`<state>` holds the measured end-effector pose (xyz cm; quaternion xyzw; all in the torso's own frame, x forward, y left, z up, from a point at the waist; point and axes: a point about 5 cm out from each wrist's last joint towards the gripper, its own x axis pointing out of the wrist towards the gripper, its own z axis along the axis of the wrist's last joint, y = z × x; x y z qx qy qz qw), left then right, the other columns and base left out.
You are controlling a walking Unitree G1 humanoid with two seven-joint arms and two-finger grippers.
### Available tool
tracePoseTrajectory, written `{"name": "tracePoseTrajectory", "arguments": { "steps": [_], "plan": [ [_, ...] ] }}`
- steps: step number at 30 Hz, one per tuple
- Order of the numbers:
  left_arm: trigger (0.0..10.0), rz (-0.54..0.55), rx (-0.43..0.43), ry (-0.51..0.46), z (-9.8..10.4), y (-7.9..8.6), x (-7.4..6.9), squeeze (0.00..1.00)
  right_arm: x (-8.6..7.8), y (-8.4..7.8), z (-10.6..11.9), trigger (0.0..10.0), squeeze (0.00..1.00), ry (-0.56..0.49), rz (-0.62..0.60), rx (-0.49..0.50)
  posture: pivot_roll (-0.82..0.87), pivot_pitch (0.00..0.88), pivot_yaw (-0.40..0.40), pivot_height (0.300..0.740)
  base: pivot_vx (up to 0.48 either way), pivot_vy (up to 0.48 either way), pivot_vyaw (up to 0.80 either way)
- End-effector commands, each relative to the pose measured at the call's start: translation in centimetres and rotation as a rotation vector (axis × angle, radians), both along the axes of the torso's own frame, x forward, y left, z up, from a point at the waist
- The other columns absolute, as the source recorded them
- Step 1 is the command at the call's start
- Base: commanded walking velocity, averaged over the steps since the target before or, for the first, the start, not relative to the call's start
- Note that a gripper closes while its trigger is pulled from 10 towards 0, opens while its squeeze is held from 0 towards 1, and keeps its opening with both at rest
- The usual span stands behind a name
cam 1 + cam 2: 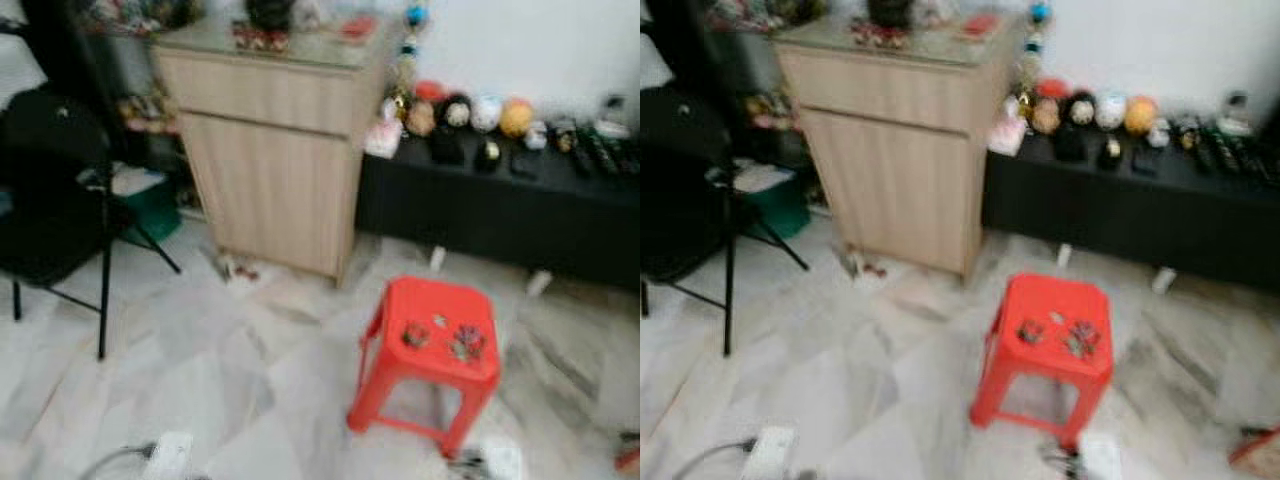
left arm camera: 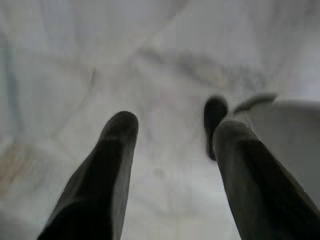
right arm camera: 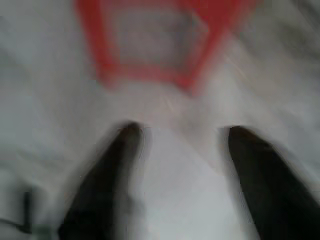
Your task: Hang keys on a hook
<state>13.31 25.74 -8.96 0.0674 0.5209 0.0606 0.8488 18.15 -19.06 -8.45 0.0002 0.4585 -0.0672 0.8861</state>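
Observation:
A red plastic stool point(image 1: 432, 350) stands on the pale marble floor in front of me. On its seat lie small dark bunches that look like keys point(image 1: 467, 342), blurred, with another bunch point(image 1: 415, 335) beside them. My left gripper point(image 2: 172, 130) is open above the bare floor. My right gripper point(image 3: 182, 135) is open too, hanging over the floor with the red stool's frame point(image 3: 150, 45) blurred beyond its fingertips. I cannot make out a hook.
A light wooden cabinet point(image 1: 275, 150) stands at the back. To its right a low black bench point(image 1: 500, 205) holds several round ornaments. A black folding chair point(image 1: 55, 200) is at the left. The white thing with a cable near me is part of my left gripper.

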Motion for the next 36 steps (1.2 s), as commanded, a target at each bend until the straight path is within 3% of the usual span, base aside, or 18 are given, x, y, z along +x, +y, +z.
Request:
{"name": "tracePoseTrajectory", "arguments": {
  "steps": [1,24,36],
  "plan": [
    [10.0,-0.047,-0.023,-0.048,0.25,-1.47,1.75,0.00,-1.70,-1.75,-0.53,10.0,0.00,0.056,-0.036,-0.033,0.01,0.000,-0.046,0.740,0.304,0.000,0.00],
    [10.0,-0.059,-0.012,-0.043,0.27,-1.35,1.74,0.00,-1.68,-1.65,-0.52,10.0,0.00,0.047,-0.040,-0.028,0.01,0.000,-0.040,0.740,0.293,0.000,0.00],
    [10.0,-0.065,-0.015,-0.047,0.28,-1.49,1.82,0.00,-1.18,-1.57,-0.18,10.0,0.00,-0.021,-0.014,0.003,0.00,0.000,-0.036,0.740,0.000,0.000,0.00]
  ]
}}
